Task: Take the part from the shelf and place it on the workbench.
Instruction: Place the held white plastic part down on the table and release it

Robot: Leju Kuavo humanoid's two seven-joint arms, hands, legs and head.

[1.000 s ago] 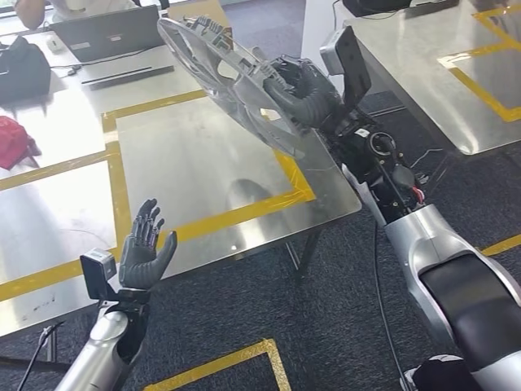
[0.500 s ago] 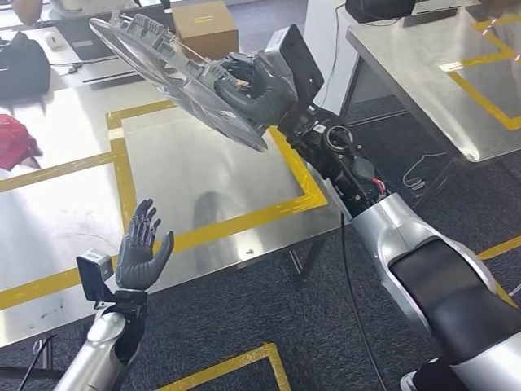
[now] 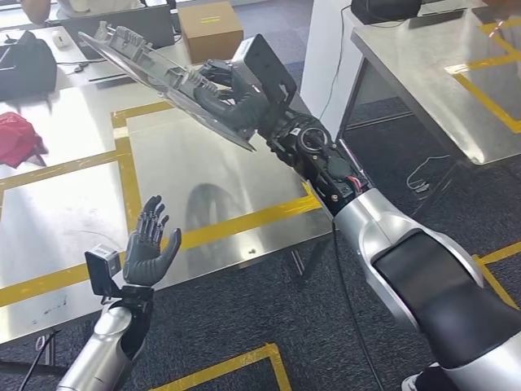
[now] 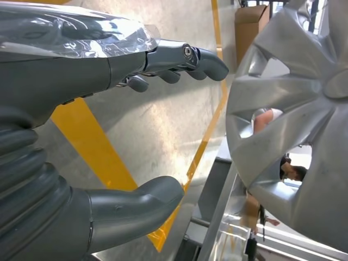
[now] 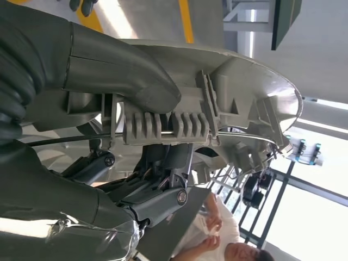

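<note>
— Where's the wheel cover (image 3: 166,77)?
— At twelve o'clock, tilted above the worktop (image 3: 203,175), gripped by the outstretched right hand (image 3: 236,98).
— And the left hand (image 3: 147,248)?
— Raised, fingers spread, holding nothing.

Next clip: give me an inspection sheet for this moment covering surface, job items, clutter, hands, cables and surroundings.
Surface: steel workbench marked with yellow tape, bare inside the marked rectangle.
Job's things: grey wheel cover, tilted, held in the air above the workbench.
Clutter: cardboard box, red cloth, black bag and laptop at the far side.
Hands: right hand grips the wheel cover's rim; left hand holds nothing, fingers spread.
Cables: thin cable on the carpet by the second table.
Surroundings: dark carpet; a person beyond the far edge.
</note>
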